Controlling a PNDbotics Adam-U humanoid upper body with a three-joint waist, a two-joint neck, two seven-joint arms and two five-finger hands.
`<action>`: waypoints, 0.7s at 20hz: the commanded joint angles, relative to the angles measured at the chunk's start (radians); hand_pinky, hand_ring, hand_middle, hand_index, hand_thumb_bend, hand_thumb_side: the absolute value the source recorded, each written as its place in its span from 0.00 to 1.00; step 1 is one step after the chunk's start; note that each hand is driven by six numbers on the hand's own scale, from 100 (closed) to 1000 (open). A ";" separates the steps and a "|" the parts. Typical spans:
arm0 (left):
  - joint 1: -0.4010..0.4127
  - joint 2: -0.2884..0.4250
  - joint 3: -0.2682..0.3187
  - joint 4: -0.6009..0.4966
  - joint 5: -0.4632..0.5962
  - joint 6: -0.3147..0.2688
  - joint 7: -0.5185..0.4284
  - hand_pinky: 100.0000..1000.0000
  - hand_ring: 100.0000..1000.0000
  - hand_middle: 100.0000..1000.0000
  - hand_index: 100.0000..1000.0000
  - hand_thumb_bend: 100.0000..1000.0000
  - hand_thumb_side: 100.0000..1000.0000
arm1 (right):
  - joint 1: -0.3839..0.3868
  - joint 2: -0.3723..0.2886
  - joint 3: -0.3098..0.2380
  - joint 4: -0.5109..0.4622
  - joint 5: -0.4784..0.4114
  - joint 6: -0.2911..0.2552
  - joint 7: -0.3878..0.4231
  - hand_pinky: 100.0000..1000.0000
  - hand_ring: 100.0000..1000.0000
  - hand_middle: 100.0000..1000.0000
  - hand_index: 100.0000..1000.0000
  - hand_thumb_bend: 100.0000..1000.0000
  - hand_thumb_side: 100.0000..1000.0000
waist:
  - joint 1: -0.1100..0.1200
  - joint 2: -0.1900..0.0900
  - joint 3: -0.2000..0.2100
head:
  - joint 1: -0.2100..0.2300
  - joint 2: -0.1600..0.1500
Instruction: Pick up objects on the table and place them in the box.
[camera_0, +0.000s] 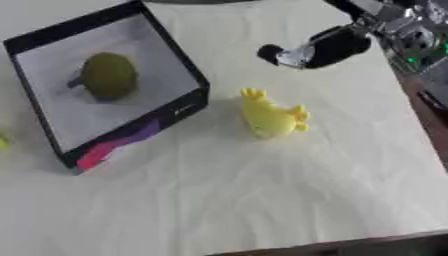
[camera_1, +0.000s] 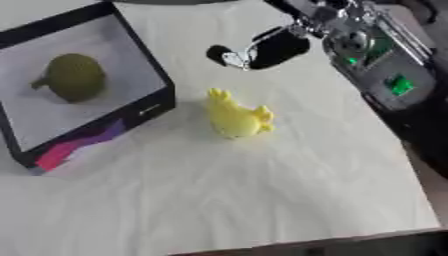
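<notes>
Yellow duck-like toy (camera_0: 270, 116) lies beside the black-rimmed box (camera_0: 179, 107).

Spread across nearly the whole frame: a counter (camera_0: 262, 200) under a pale cream, faintly creased covering. Along the bottom edge and down the right side, a dark brown strip of counter edge (camera_0: 350, 246) showing past the covering. At the far left edge, a small yellow-green blur (camera_0: 3, 141), cut off, not identifiable.

box (camera_1: 140, 107) corner cut off at left; right hand (camera_0: 325, 48) fingers blurred.
</notes>
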 joint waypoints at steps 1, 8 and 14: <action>0.000 0.018 0.007 -0.014 -0.012 0.010 -0.003 0.82 0.69 0.72 0.77 0.00 0.69 | 0.024 0.021 0.011 -0.017 0.034 0.006 0.027 0.95 1.00 0.85 0.95 0.37 0.17 | -0.005 -0.031 -0.003 | 0.010 0.007; -0.001 0.012 0.000 -0.014 -0.022 0.017 -0.008 0.81 0.69 0.72 0.77 0.00 0.69 | 0.078 0.097 0.055 -0.017 0.131 0.063 0.099 0.96 1.00 0.85 0.95 0.36 0.20 | -0.006 -0.028 -0.002 | 0.017 0.010; 0.003 0.008 -0.002 -0.013 -0.029 0.027 -0.010 0.81 0.69 0.72 0.77 0.00 0.70 | 0.127 0.146 0.077 -0.017 0.205 0.131 0.149 0.96 1.00 0.85 0.95 0.35 0.18 | -0.010 -0.025 -0.001 | 0.023 0.011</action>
